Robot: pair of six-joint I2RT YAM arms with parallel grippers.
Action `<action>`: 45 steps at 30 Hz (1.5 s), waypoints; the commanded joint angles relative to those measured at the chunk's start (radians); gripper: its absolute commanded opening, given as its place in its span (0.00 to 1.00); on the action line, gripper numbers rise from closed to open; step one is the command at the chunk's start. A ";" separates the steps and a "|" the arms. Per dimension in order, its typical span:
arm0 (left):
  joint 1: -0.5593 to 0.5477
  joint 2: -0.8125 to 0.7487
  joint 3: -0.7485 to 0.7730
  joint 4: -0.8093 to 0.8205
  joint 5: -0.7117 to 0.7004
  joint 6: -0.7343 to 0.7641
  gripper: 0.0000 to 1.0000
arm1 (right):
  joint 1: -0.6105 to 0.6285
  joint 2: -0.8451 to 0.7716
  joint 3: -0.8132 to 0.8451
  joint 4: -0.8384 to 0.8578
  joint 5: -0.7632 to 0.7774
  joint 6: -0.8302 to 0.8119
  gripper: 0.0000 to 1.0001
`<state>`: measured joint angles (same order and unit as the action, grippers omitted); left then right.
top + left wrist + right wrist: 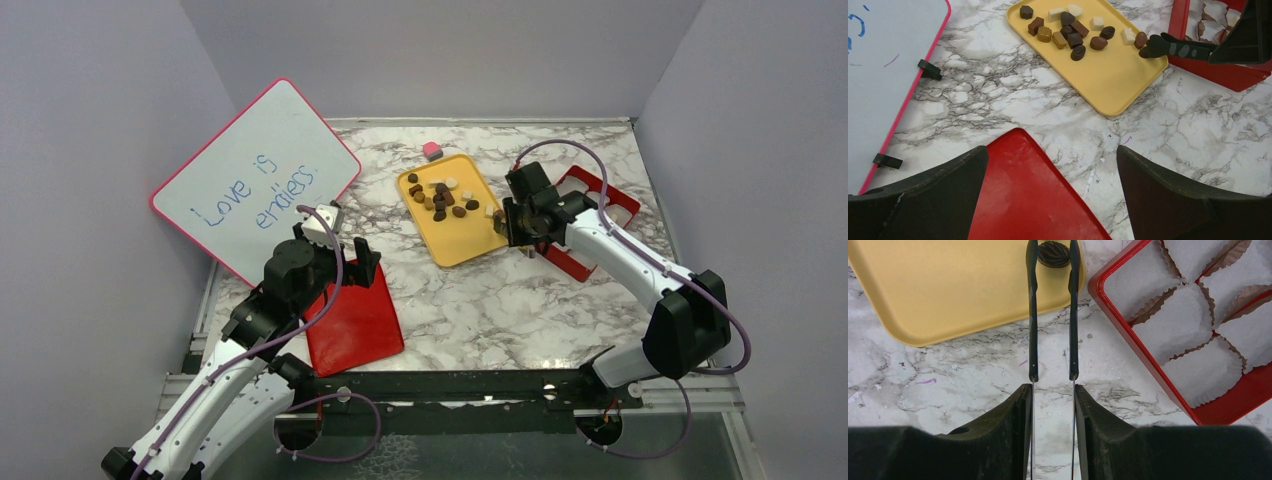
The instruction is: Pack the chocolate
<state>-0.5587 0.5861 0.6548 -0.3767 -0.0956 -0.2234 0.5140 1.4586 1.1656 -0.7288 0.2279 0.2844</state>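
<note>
Chocolate (1074,39) on tray (1108,80) (yellow), box (1143,352) beside

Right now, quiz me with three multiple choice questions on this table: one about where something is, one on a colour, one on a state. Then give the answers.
1. Where is the pink cube?
A. in the red box
B. on the marble just beyond the far edge of the tray
C. on the whiteboard

2. What colour is the tray holding the loose chocolate?
A. red
B. white
C. yellow

3. What is the right end effector doing?
A. poised around a dark ridged piece at the tray's edge
B. hanging wide open over the whiteboard
C. holding the pink cube

Answers:
1 B: the top view shows the cube on marble past the tray.
2 C: the tray is yellow in every view.
3 A: the right wrist view shows the piece between both fingers.
</note>
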 commanded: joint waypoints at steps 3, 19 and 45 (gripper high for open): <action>-0.003 -0.004 -0.007 0.004 -0.015 0.009 0.99 | 0.011 0.019 -0.007 0.037 0.024 -0.011 0.39; -0.003 0.000 -0.006 0.005 -0.015 0.009 0.99 | 0.027 0.041 -0.020 0.092 -0.098 -0.046 0.42; -0.003 -0.006 -0.007 0.005 -0.016 0.009 0.99 | 0.131 0.157 0.070 0.007 0.081 -0.016 0.35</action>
<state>-0.5587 0.5880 0.6548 -0.3767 -0.0967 -0.2230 0.6334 1.6093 1.1957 -0.6994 0.2722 0.2611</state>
